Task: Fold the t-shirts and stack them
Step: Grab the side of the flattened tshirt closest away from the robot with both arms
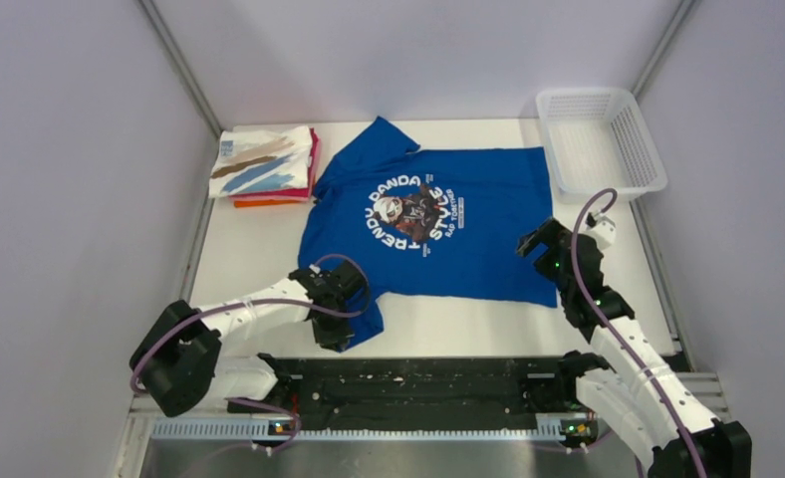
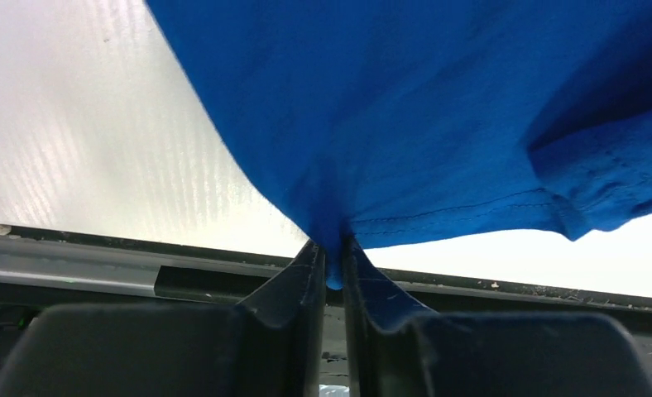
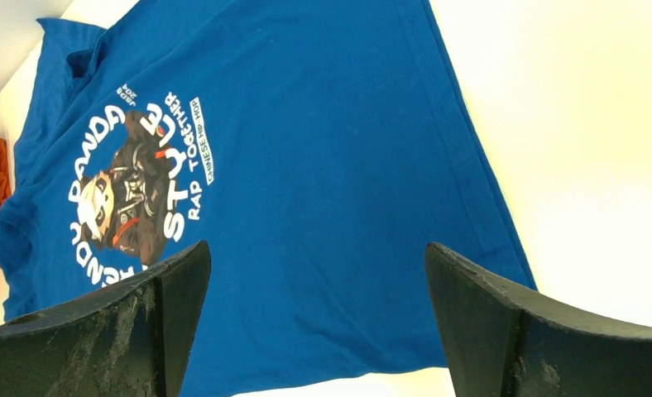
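**Overhead and wrist views of a fold at its opening stage.** The blue t-shirt (image 1: 438, 224) lies spread, print up, across the middle of the table (image 1: 249, 264), collar to the left and hem to the right, a placement that offers each gripper one end of the garment. The left gripper (image 1: 335, 329) is clamped on the near sleeve, a thin pinch of blue cloth showing between its closed fingers in the left wrist view; the fabric fanning out from that pinch suggests the sleeve is held so that it can be carried inward over the body. The right gripper (image 1: 540, 242) hangs with jaws wide apart, holding nothing, over the hem towards its near corner, probably stationed to pin or take that end. The folded stack (image 1: 265, 164), a white streaked shirt uppermost, sits at the far left corner, just beside the blue shirt's far sleeve, so that the centre serves as working ground. The mesh basket (image 1: 613, 189) stands at the far right corner, apart from the shirt.

**Concealed or uncertain:** the left gripper covers much of the near sleeve from above; how deep the pinch reaches cannot be told. The lower shirts of the stack appear only as red and orange edges, so their number is unclear; the right wrist view hides the near hem corner behind its own fingers.
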### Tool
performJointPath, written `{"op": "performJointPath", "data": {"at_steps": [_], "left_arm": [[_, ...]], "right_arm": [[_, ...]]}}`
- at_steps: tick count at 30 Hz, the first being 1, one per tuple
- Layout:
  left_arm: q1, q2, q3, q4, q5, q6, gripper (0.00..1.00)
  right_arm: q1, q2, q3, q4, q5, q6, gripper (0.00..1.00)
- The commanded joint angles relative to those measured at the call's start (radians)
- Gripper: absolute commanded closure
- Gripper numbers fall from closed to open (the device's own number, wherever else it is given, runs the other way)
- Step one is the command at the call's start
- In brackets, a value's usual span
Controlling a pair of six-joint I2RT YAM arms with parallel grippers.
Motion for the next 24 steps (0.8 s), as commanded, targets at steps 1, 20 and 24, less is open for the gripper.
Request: {"op": "performJointPath", "data": {"at_steps": [1, 20, 24], "left_arm": [[-0.003, 0.09, 0.003, 0.067, -0.077, -0.013, 0.92], [-0.003, -0.066, 0.024, 0.081, -0.044, 0.061, 1.0], [-0.003, -0.096, -0.002, 0.077, -0.008, 0.036, 1.0]], "right_arm": [[-0.005, 0.005, -0.002, -0.048, 0.04, 0.033, 0.01], [-0.006, -0.058, -0.183, -0.249, 0.107, 0.23, 0.31], [-0.005, -0.006, -0.217, -0.219, 0.095, 0.269, 0.36]]}}
